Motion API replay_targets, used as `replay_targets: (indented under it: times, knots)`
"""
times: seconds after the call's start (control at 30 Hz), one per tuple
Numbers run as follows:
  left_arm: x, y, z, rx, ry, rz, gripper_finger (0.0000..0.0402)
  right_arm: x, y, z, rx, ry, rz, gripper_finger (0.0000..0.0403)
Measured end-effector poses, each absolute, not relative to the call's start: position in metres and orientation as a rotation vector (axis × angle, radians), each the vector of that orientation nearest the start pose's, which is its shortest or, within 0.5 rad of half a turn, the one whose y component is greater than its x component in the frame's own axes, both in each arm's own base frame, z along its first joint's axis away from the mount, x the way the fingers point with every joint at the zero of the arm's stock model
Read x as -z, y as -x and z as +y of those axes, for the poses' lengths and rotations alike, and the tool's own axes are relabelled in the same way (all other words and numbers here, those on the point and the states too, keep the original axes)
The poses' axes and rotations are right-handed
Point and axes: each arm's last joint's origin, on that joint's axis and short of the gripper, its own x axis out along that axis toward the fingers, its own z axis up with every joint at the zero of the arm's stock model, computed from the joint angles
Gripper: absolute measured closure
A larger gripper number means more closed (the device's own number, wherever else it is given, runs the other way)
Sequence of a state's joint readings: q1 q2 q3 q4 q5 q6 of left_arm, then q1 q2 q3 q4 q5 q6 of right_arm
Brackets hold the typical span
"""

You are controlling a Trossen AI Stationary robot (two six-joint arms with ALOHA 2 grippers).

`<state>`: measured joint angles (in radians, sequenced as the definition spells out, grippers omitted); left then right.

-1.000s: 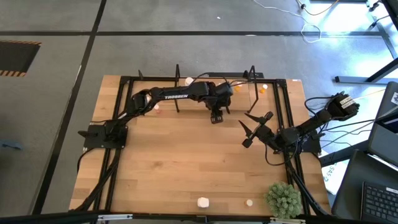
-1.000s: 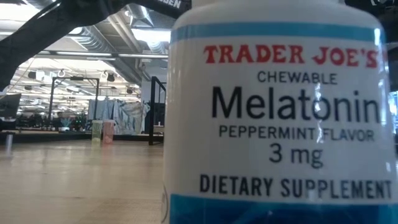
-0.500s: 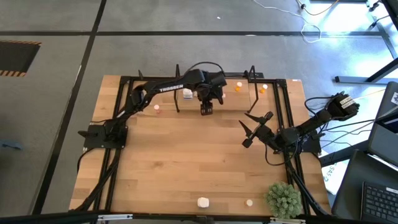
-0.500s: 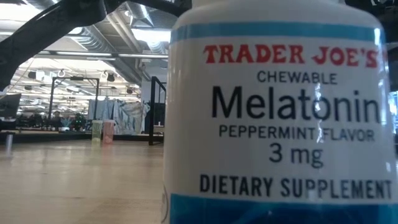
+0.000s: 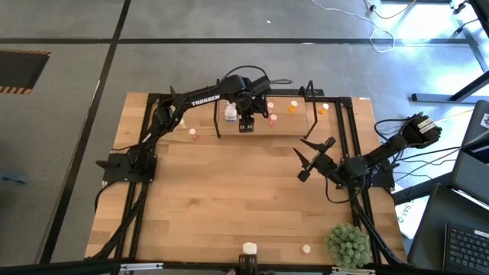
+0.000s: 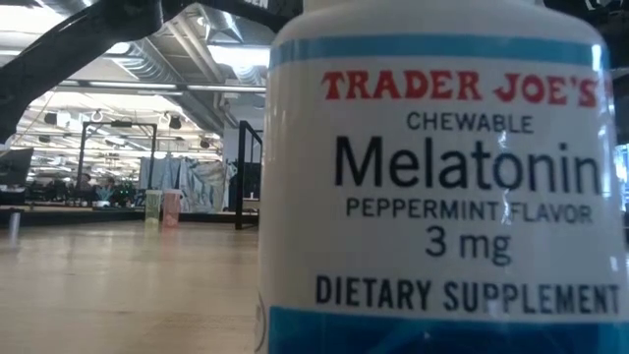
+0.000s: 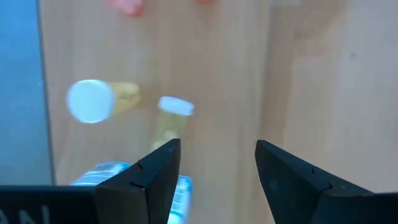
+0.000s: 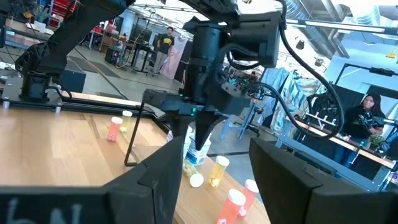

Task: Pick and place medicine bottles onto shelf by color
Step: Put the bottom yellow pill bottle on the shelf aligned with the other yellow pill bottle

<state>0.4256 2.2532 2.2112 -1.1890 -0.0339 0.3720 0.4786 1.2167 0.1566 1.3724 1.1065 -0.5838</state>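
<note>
My left gripper (image 5: 246,124) hangs open over the shelf (image 5: 294,124) at the table's far edge, pointing steeply down, nothing between its fingers (image 7: 217,149). Under it are a white bottle with a blue label (image 5: 230,114) (image 8: 199,149) and two yellow bottles with white caps (image 7: 93,102) (image 7: 171,116). Pink and orange bottles (image 5: 293,107) stand farther right on the shelf. A white melatonin bottle (image 6: 432,177) (image 5: 249,248) stands at the near edge. My right gripper (image 5: 313,156) waits open at the right, held about level.
Two small bottles (image 5: 192,132) stand left of the shelf's black end frame (image 5: 218,114). A small pale bottle (image 5: 306,248) and a green plant (image 5: 348,243) sit near the front right corner. Bare wood lies in the table's middle. People show in the room behind.
My left gripper has gone toward the table's left and far edges along the shelf, rising a little and tipping more steeply down. It has stayed open. My right arm has kept still.
</note>
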Motion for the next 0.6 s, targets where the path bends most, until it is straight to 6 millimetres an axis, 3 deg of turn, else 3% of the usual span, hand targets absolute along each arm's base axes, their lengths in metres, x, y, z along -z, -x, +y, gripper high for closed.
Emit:
replay_targets:
  times: [0.23,0.5,0.6]
  knots:
    - [-0.263,-0.420,0.213,-0.146,-0.112,1.232,0.0198,-0.191,-0.169,0.059,0.663,0.336,-0.034,0.0214]
    - [-0.221,-0.414,0.228,-0.094,-0.063,1.224,0.0198,-0.191,-0.169,0.058,0.680,0.333,-0.027,0.0215]
    - [-0.216,-0.414,0.231,-0.096,-0.070,1.212,0.0198,-0.191,-0.168,0.057,0.725,0.325,-0.008,0.0215]
